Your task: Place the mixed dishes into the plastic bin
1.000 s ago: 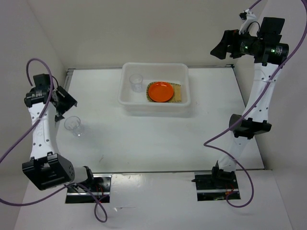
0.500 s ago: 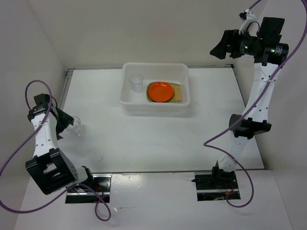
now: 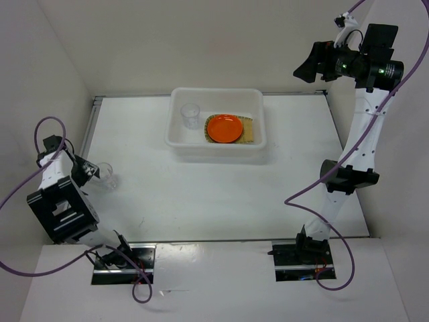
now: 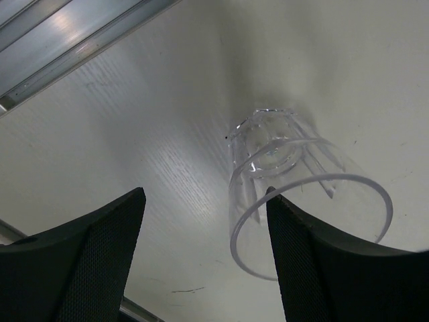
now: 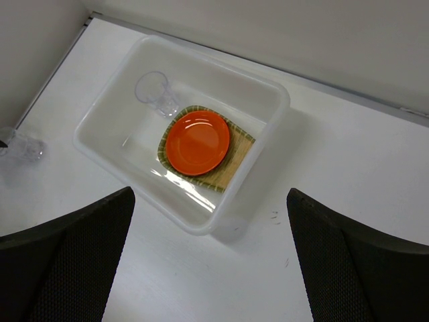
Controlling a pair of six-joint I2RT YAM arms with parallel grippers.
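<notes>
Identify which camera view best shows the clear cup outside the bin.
The left wrist view: the clear cup is close, ridges and rim visible. The top external view shows it small beside the left gripper; the right wrist view, tiny at the edge.

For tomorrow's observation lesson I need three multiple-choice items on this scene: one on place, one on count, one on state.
1. Where is the orange plate? A on the bare table; B on the bamboo tray in the plastic bin; C in the right jaws.
2. How many clear cups show? A one; B four; C two.
3. How do the left jaws stand? A open; B shut on a cup; C shut on a plate.
Answers: B, plate rests on tray inside bin; C, one in the bin, one on the table; A, a wide gap shows between them.
</notes>
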